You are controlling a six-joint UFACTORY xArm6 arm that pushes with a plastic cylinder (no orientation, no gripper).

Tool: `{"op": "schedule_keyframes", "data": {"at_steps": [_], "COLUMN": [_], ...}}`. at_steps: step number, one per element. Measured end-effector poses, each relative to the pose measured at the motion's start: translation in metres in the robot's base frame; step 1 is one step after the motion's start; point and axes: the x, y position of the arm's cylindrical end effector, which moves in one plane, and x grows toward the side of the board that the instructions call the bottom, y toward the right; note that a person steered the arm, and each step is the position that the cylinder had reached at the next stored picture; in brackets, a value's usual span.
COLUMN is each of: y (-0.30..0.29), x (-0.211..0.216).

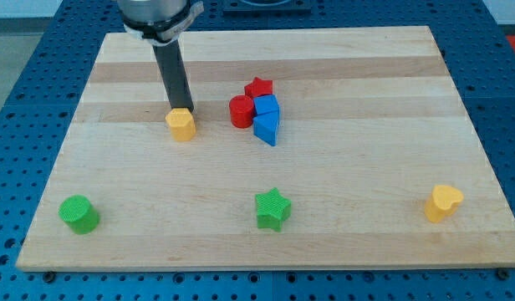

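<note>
My tip (181,109), a bare rod holding nothing, stood touching the top edge of the yellow hexagon block (181,124), with the red cylinder (241,111) to the view's right.

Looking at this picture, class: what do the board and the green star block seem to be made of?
Board: looks like pale wood, matte, with visible grain stripes running across. Green star block: likely plastic, uniform saturated colour, slightly dull surface; foam or painted wood cannot be ruled out.
</note>
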Motion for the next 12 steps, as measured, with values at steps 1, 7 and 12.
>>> {"op": "schedule_keyframes", "data": {"at_steps": [1, 7, 12], "y": [0.000, -0.045, 0.043], "x": [0.026, 0.125, 0.144]}}
